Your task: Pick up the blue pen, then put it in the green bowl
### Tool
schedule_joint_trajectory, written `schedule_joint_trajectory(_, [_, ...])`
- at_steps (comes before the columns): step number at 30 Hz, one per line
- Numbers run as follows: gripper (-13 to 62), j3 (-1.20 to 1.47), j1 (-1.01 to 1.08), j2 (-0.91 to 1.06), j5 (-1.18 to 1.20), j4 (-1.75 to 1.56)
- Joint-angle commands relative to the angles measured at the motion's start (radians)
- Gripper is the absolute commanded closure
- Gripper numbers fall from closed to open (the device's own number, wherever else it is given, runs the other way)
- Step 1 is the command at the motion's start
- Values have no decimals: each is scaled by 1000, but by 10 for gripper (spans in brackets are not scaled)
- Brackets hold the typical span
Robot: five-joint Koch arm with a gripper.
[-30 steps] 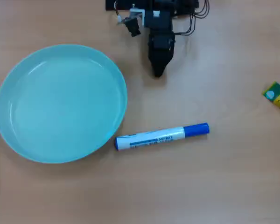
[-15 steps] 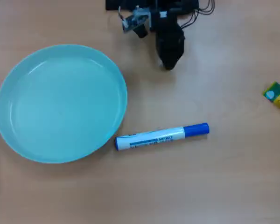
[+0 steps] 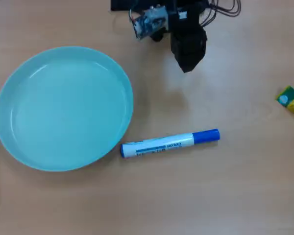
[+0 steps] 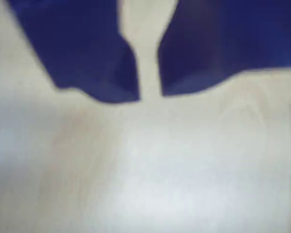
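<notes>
Below end effector (image 3: 187, 68) | blue pen (image 3: 169, 143) lies well apart

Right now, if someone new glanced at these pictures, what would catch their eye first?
The big green bowl fills the left half of the overhead view, empty. Just off its lower right rim lies the blue pen, flat on the wooden table, cap pointing right. The dark hand hangs near the top edge, well apart from the pen; the wrist view shows a narrow gap between its tips and nothing held.
</notes>
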Motion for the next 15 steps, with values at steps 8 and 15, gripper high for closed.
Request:
schedule_joint_trajectory(8, [485,-371,-17,-74,28,232])
schedule_joint_trajectory(15, [479,-546,-15,-115,114,330])
